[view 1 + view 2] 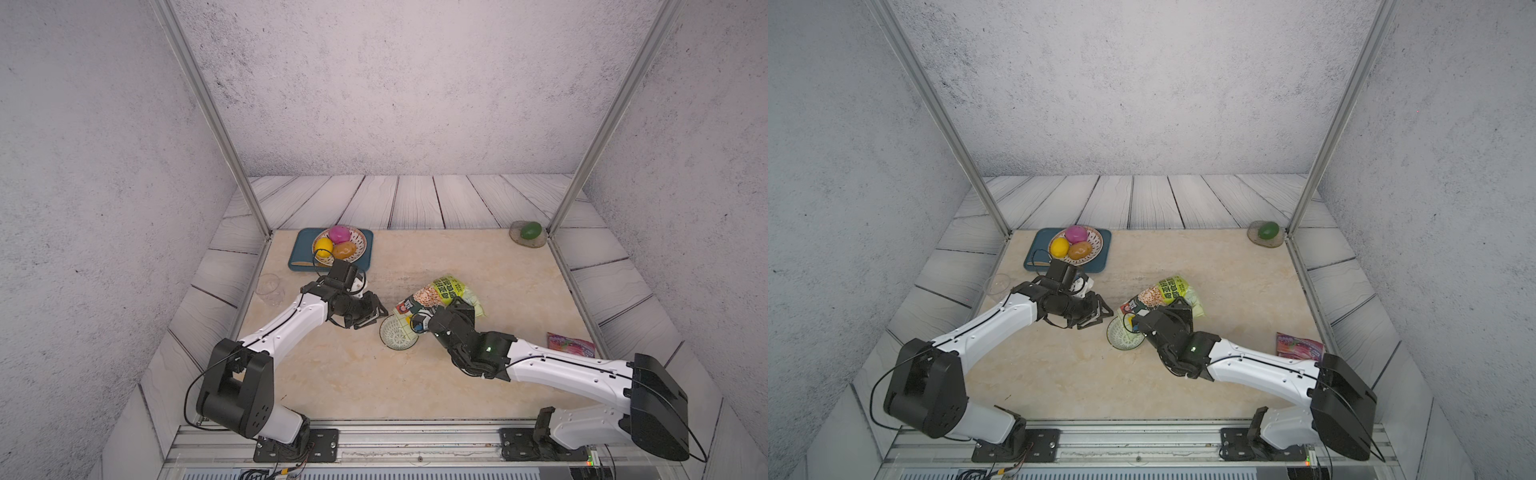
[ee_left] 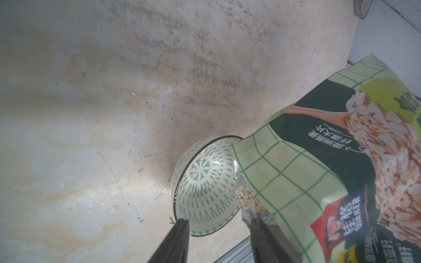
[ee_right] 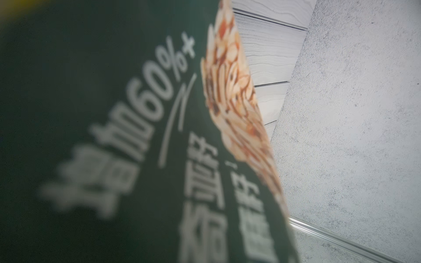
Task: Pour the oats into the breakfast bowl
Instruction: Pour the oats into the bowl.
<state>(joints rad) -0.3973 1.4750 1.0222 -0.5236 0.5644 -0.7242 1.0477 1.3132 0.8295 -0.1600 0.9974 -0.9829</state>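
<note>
Pouch point(image 1: 440, 293) mouth over bowl rim is the relation we watch. The right gripper point(image 1: 459, 307) pinches the lime-green pouch by its middle and holds it tilted. Its long axis runs from far right, where the sealed bottom rides high, down to the near left, where the open lip hangs just above the far right rim of the breakfast bowl point(image 1: 395, 332). The oats point(image 2: 247, 198) are heaped at that lip and only a few flakes lie inside the bowl, so we judge the pour barely begun. The left gripper point(image 1: 373, 312) sits just left of the bowl, fingers point(image 2: 180, 239) spread and holding nothing. One finger is close by the foil lip; we cannot tell whether it touches. We reckon the right arm must do the tipping. The beige marbled table point(image 1: 478, 257) lies flat, with stray flakes on it; the fruit dish point(image 1: 343, 245) far left and the candy bag point(image 1: 569, 345) near right stand well apart
</note>
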